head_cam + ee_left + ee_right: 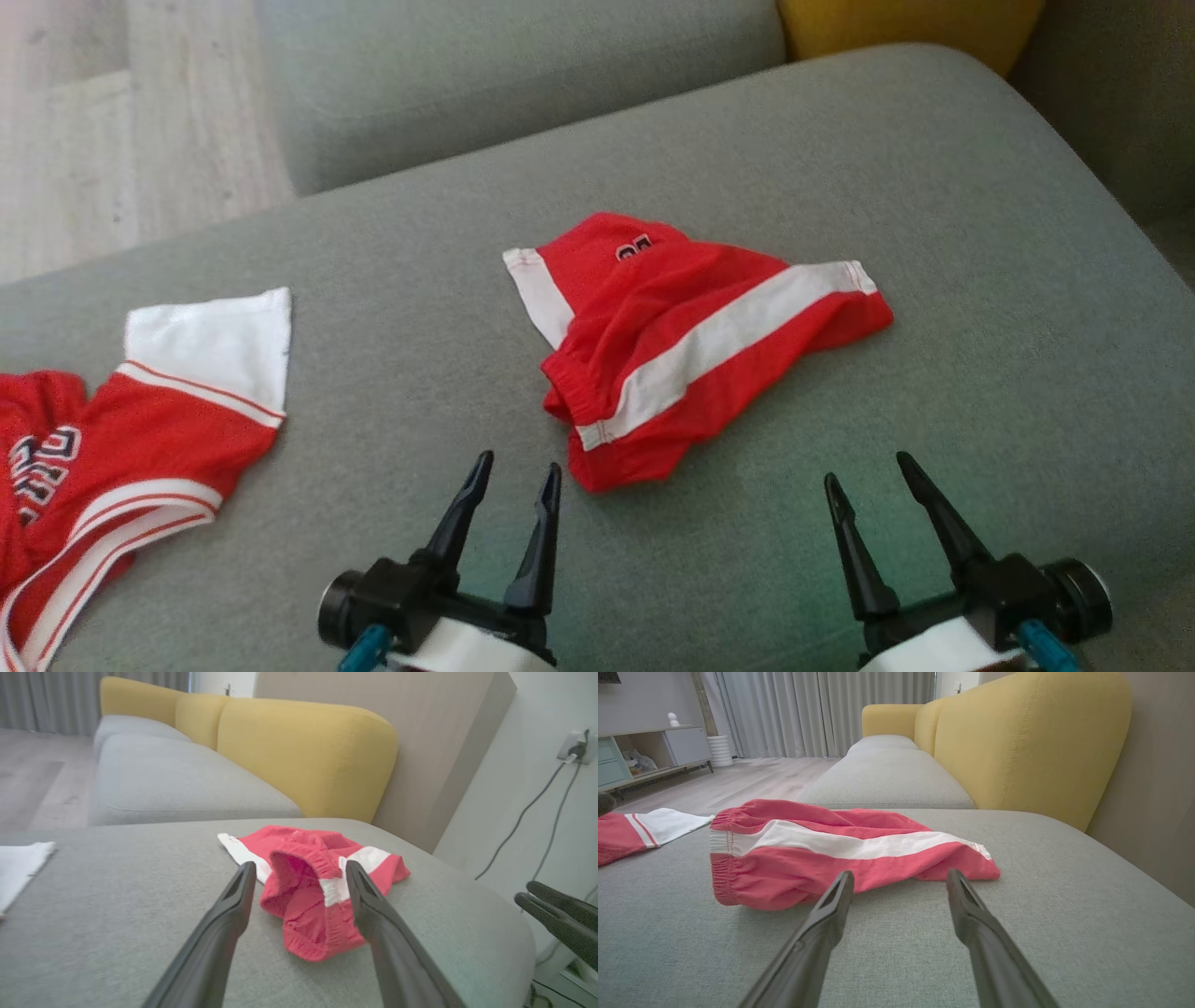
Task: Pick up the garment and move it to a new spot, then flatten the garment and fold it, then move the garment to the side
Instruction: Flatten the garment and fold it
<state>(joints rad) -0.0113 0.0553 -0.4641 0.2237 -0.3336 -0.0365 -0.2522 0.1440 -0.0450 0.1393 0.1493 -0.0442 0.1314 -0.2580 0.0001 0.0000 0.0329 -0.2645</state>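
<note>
So: red shorts (653, 289) at sofa (934, 187) ctr

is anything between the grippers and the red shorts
Nothing visible. Only bare cushion lies between the shorts and the open left gripper and right gripper. The jersey lies off to the left, apart from the shorts.

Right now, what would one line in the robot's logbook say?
stage: before pickup | red shorts: crumpled on grey cushion | left gripper: open, empty | right gripper: open, empty
</note>
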